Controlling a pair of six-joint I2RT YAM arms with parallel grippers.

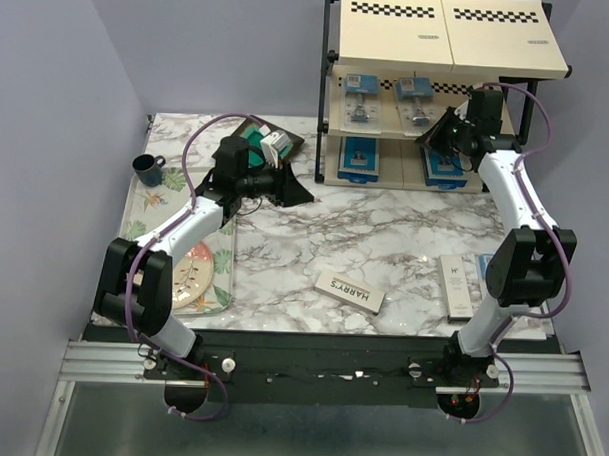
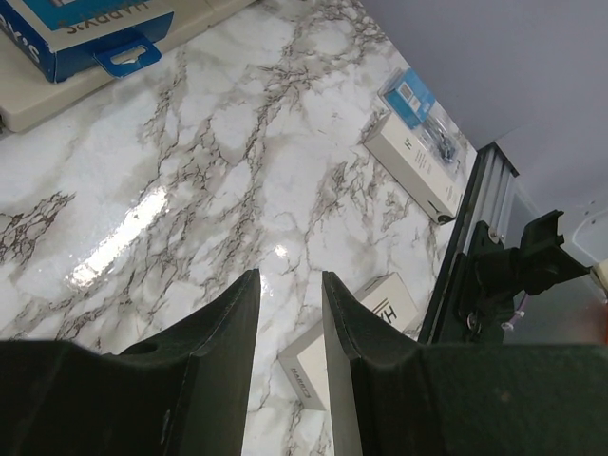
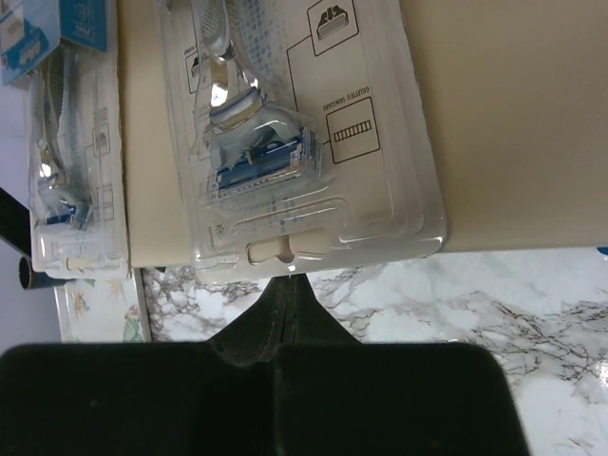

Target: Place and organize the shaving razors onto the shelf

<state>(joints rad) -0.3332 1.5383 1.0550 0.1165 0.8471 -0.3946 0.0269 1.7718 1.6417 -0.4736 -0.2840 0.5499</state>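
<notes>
The shelf [image 1: 446, 33] stands at the back right. Two dark-blue boxes [image 1: 357, 160] [image 1: 445, 166] lie on its bottom board. Two blister packs [image 1: 360, 96] [image 1: 414, 98] lie on the middle board [image 3: 513, 123]. My right gripper [image 1: 435, 133] [image 3: 291, 277] is shut on the near edge of the right blister pack [image 3: 275, 142], which overhangs the board. The other pack [image 3: 66, 152] lies to its left. My left gripper [image 1: 298, 194] [image 2: 290, 280] is open and empty above the table. Two HARRY'S boxes [image 1: 349, 290] [image 1: 458, 286] and a third blister pack [image 1: 486, 267] [image 2: 418, 100] lie on the table.
A floral tray [image 1: 150, 208] at the left holds a dark mug [image 1: 149, 166] and a plate [image 1: 193, 279]. A dark square frame with a green centre [image 1: 265, 147] lies at the back, behind my left gripper. The table's metal rail [image 2: 475, 218] runs along the near edge.
</notes>
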